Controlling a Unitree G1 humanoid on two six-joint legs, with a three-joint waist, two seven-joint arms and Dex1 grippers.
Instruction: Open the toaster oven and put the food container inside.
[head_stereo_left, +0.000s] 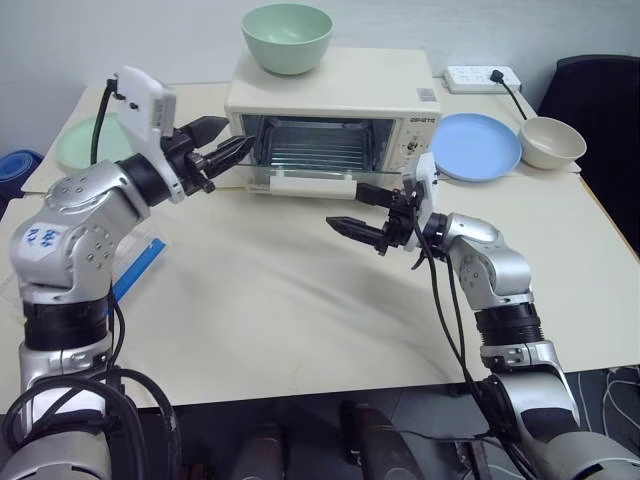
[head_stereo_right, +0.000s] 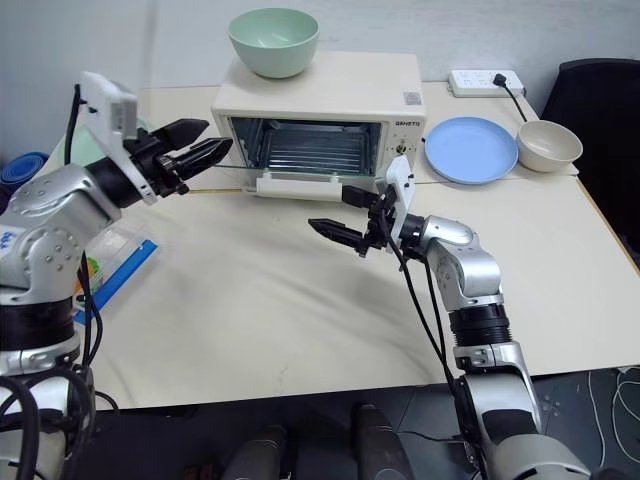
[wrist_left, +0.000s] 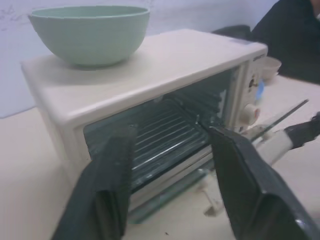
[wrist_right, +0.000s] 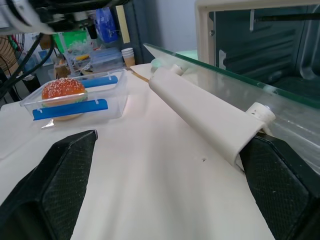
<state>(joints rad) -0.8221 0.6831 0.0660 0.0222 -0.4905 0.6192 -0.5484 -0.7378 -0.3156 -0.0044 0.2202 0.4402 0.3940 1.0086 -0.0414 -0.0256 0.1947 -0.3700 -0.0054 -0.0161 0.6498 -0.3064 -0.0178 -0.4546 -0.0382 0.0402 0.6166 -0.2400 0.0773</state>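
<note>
The cream-white toaster oven (head_stereo_left: 330, 100) stands at the back of the table. Its glass door is only partway open, with the white handle (head_stereo_left: 310, 187) at the front, and the wire rack (wrist_left: 165, 135) shows inside. My left gripper (head_stereo_left: 222, 140) hovers at the oven's left front corner, open and empty. Just in front of the door handle my right gripper (head_stereo_left: 362, 210) points left, open, with nothing between its fingers. The food container (wrist_right: 75, 97), a clear tray with blue strips and a sesame-bun burger, lies on the table at the left, partly hidden under my left arm (head_stereo_right: 115, 255).
A green bowl (head_stereo_left: 287, 37) sits on top of the oven. Right of the oven are a blue plate (head_stereo_left: 478, 146), a cream bowl (head_stereo_left: 551, 142) and a power strip (head_stereo_left: 483, 76). A green plate (head_stereo_left: 80, 145) lies back left. A black chair (head_stereo_left: 600, 100) stands at the right.
</note>
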